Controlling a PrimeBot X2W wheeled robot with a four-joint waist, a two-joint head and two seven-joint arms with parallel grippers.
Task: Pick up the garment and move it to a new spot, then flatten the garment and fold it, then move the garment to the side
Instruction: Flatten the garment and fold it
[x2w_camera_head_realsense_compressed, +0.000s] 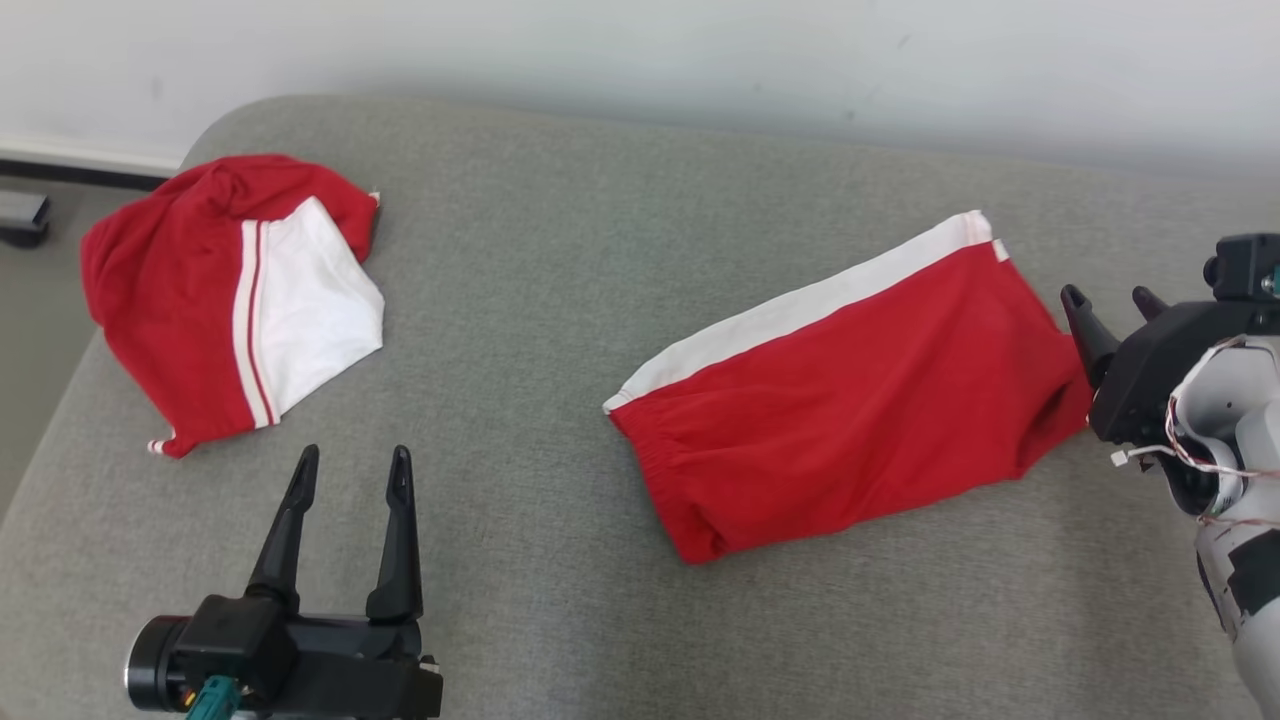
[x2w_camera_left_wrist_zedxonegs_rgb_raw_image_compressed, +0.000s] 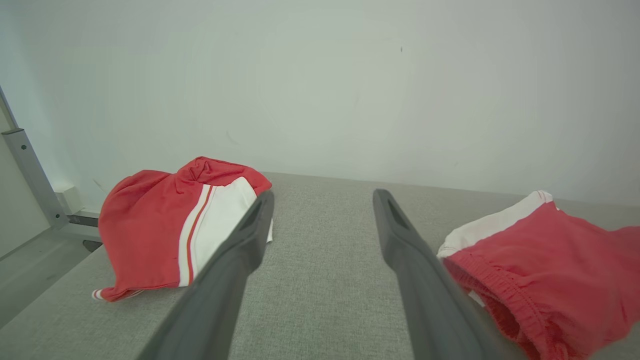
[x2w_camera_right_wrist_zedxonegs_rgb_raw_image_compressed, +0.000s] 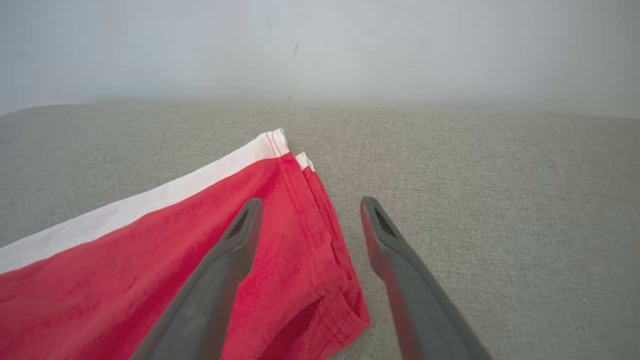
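Observation:
A red garment with a white side stripe lies folded flat on the right of the grey cushioned surface. My right gripper is open at its right hem. In the right wrist view that gripper straddles the hem of the garment, one finger above red cloth and the other above grey fabric, holding nothing. My left gripper is open and empty near the front left. In the left wrist view it points at bare cushion, with the folded garment's waistband to its right.
A second red and white garment lies crumpled at the far left corner, also visible from the left wrist. A white wall runs behind the cushion. The cushion's left edge drops to the floor, where a dark object sits.

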